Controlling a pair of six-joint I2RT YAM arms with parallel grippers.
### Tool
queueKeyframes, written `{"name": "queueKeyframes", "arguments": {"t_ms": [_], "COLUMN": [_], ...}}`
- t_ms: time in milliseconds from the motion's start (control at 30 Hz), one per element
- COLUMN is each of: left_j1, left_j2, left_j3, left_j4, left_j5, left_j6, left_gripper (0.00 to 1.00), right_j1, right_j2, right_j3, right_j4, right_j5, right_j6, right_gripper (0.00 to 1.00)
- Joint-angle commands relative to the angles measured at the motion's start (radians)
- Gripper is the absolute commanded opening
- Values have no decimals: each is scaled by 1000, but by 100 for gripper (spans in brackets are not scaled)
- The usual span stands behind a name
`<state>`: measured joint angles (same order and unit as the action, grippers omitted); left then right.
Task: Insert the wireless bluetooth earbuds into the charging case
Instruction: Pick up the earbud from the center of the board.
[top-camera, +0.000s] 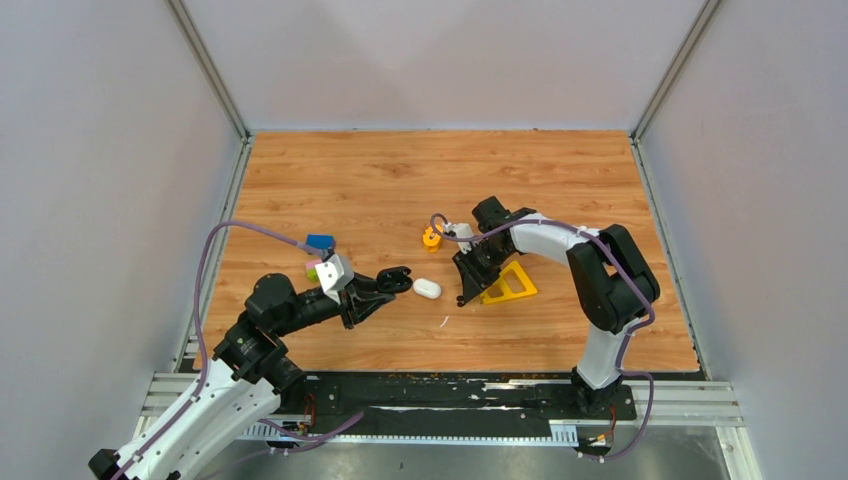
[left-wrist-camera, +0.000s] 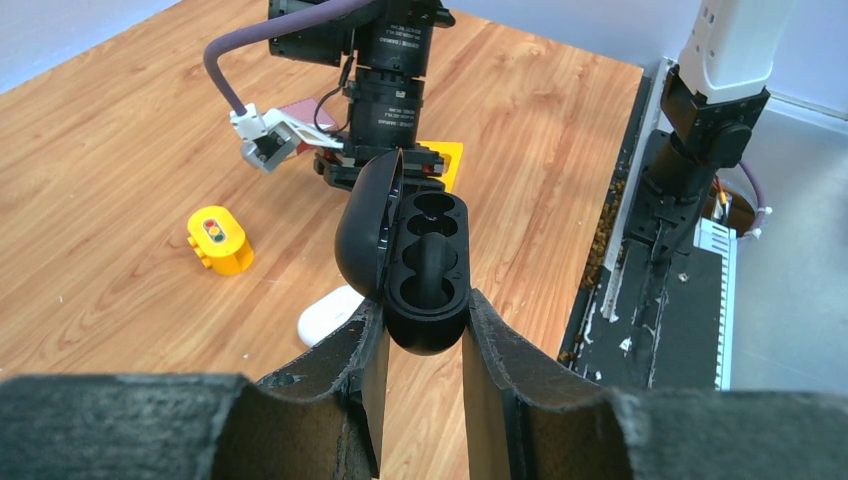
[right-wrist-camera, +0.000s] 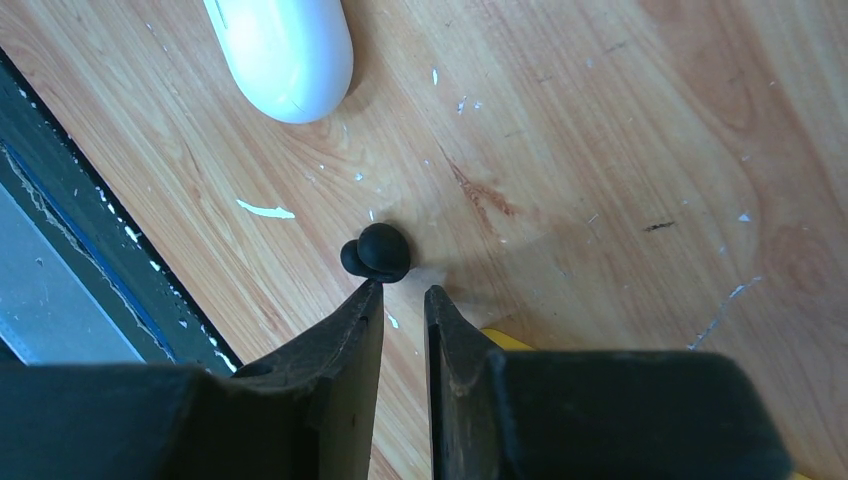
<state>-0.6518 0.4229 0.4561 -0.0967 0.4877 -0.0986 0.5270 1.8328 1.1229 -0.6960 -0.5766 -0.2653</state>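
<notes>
1. Left gripper first: it's clenched on the black charging case, one finger pressed to each side of the near end.
2. The case sits up off the wooden table, lid swung open to the left, both sockets facing up and bare.
3. Over to the right gripper: it points down at the table, fingers drawn close with a narrow gap, grasping nothing.
4. Just past those tips lies a black earbud on the wood, close to the left finger but not between the two.
5. A white case, lid down, lies flat between the two grippers, just right of the black one.
6. A yellow triangle lies on the right gripper's right side, partly under it.
7. Farther out sits a yellow block, beyond the white case.
8. A blue block and a green piece sit by the left arm's wrist.
</notes>
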Motion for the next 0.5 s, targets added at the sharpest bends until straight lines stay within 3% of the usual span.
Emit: {"name": "queueKeyframes", "arguments": {"t_ms": [0,467], "left_j1": [4,4], "left_j2": [4,5], "left_j3": [3,3], "left_j4": [20,18], "left_j5": [8,8], "left_j6": [10,10], "left_gripper": [0,0], "right_j1": [4,50], "right_j2": [-23,17], "right_j3": [4,46], "right_j4": [34,19], "right_j5": [7,6], "right_j6": [19,25], "right_gripper": [23,23]}}
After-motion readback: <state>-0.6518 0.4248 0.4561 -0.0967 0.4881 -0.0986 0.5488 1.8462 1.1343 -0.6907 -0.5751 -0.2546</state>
